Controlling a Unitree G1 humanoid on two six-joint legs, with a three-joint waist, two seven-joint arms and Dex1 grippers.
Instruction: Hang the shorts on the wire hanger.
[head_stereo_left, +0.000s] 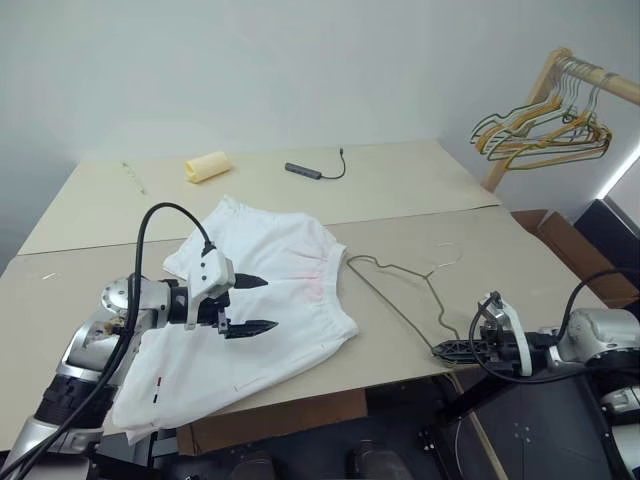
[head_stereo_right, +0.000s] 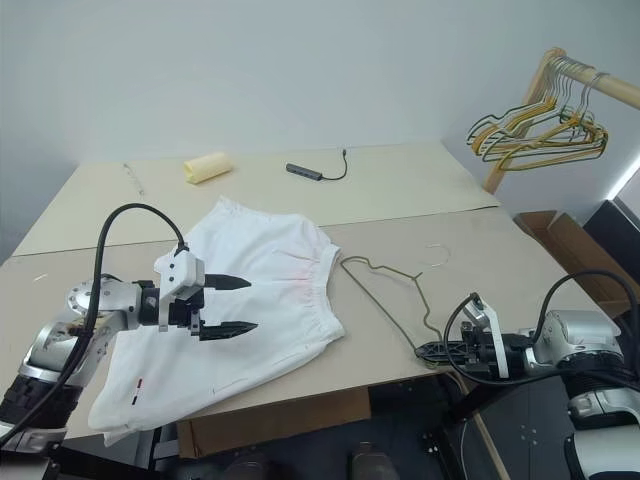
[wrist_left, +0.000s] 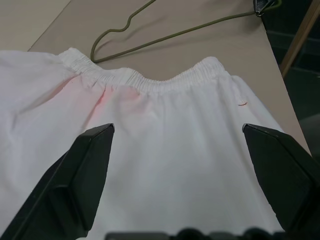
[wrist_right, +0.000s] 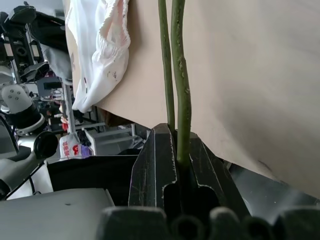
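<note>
While the white soft cloth shorts (head_stereo_left: 250, 300) lie spread flat on the pale beige table (head_stereo_left: 420, 190) with their gathered elastic waistband facing the thin olive-green wire hanger (head_stereo_left: 400, 290), the left gripper (head_stereo_left: 250, 305) hovers just above the cloth, its two black fingers (wrist_left: 75, 175) spread wide and holding nothing. A faint pink stain shows below the waistband. The hanger lies on the table just beside the waistband, and at the near table edge the right gripper (head_stereo_right: 432, 350) has its fingers pressed together, pinching one corner of the wire.
</note>
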